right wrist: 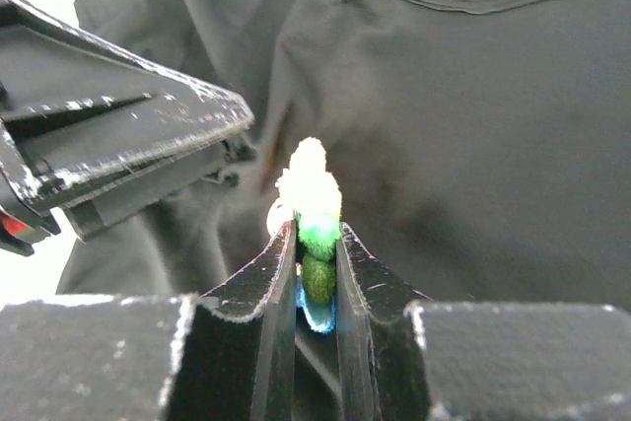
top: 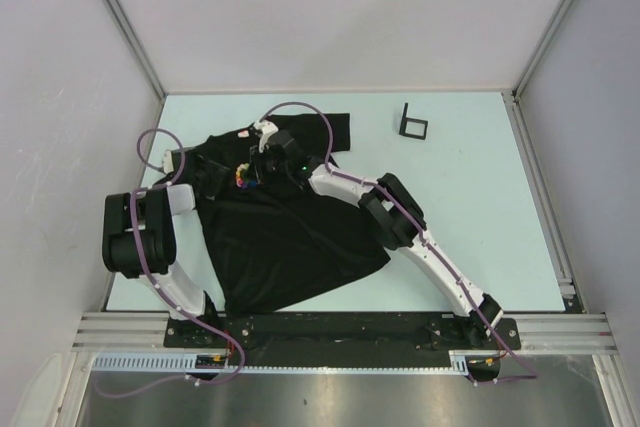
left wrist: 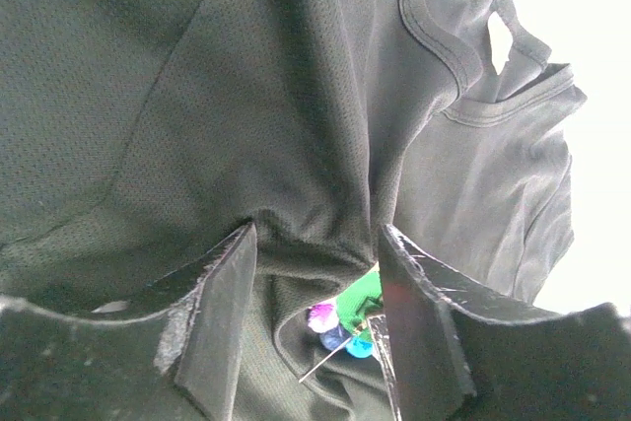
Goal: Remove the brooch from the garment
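A pale worktop [top: 470, 197] fills the middle of the overhead view, and a black T-shirt [top: 280, 237] lies spread across its left half, neck toward the top of the frame and hem toward the bottom. The left arm [top: 140, 232] bends in from the lower left and the right arm [top: 400, 217] reaches in from the lower right. Both meet over the shirt's chest, just below the collar.

In the left wrist view the left fingers [left wrist: 222, 313] stand partway apart, with nothing held in the gap and the shirt showing beyond it. A small black square frame [top: 413, 124] stands on the bare worktop at the upper right, well apart from the shirt. A small pinkish label [top: 245, 132] shows at the neck.

The right fingers [right wrist: 271, 313] are clamped on the brooch [right wrist: 317, 229], whose yellow and green bits stick up between their tips. The brooch sits at the shirt's chest, just beside the left fingers.
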Controlling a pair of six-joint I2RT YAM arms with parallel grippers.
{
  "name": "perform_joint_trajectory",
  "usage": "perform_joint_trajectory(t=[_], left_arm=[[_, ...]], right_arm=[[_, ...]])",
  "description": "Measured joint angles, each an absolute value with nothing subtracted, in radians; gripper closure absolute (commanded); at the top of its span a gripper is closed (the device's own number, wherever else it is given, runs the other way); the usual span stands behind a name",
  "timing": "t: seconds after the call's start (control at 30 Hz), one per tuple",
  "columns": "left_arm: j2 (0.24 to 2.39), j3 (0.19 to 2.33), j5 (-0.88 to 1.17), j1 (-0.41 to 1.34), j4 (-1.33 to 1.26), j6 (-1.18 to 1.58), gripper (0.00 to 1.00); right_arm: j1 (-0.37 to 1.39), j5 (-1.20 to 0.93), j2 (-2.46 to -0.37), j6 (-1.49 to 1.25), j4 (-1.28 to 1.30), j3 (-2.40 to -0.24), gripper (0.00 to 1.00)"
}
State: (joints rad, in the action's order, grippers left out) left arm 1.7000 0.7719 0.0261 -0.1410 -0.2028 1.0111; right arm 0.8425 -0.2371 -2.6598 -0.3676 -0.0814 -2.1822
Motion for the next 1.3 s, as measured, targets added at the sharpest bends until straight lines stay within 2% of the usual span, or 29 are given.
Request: perform_joint_trajectory(t=[0.27, 0.53, 0.73, 0.93, 1.03, 1.13, 1.3], left_arm=[[1.700, 0.775, 0.026, -0.143, -0.209, 0.998, 0.40], [1.610, 0.768, 0.038, -0.094, -0.286, 0.851, 0.41], [1.592, 0.767, 0.197, 0.015, -0.479, 0.776, 0.42], [1.695, 0.792, 0.366, 0.089, -0.659, 0.779, 0.44], [1.796, 0.911, 0.432, 0.107, -0.667, 0.815, 0.41], [1.901, 1.122, 0.478, 0.129, -0.654, 0.841, 0.37], [1.966, 1.279, 0.560, 0.181, -0.698, 0.847, 0.37]], right_arm=[[0.839, -0.192, -2.576, -0.297, -0.041, -2.085, 1.00], [0.768, -0.315, -2.485, -0.339, -0.068, -1.950, 1.00], [0.635, -0.435, -2.347, -0.419, -0.163, -1.761, 1.00], [0.445, -0.579, -2.214, -0.527, -0.339, -1.567, 1.00], [0.355, -0.624, -2.175, -0.550, -0.385, -1.511, 1.00], [0.288, -0.665, -2.146, -0.574, -0.420, -1.467, 1.00], [0.226, -0.744, -2.135, -0.708, -0.566, -1.405, 1.00]])
